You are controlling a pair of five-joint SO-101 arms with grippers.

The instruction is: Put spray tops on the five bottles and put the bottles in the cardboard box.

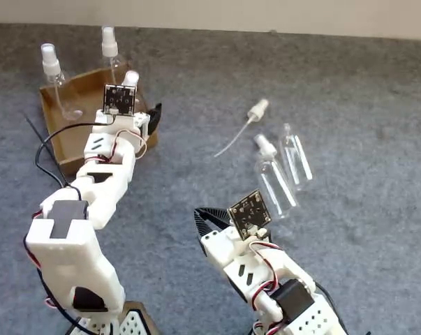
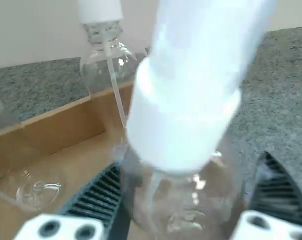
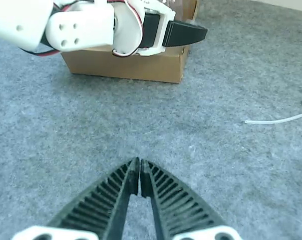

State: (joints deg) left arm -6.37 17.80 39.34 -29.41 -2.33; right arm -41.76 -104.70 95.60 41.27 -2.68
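Cardboard box (image 1: 74,136): beneath the left jaws.
Bottle (image 2: 183,205): standing upright in the box between the left gripper's (image 2: 188,172) opening jaws; being released.
Right gripper (image 3: 139,164): jaws together, empty.
Spray top (image 1: 257,109): well apart from them.

A grey, speckled, carpet-like surface (image 1: 364,98) is stretching across the high view from the near edge to the far one, its short felted pile showing a fine mix of lighter and darker flecks. Along the far side a plain, pale cream wall (image 1: 280,12) is rising, meeting the grey surface in a straight line that is sloping slightly across the picture. In the left wrist view the same wall is standing behind a band of the surface. In the right wrist view the surface is spreading out flat, and its flecked texture is reading clearly close up.
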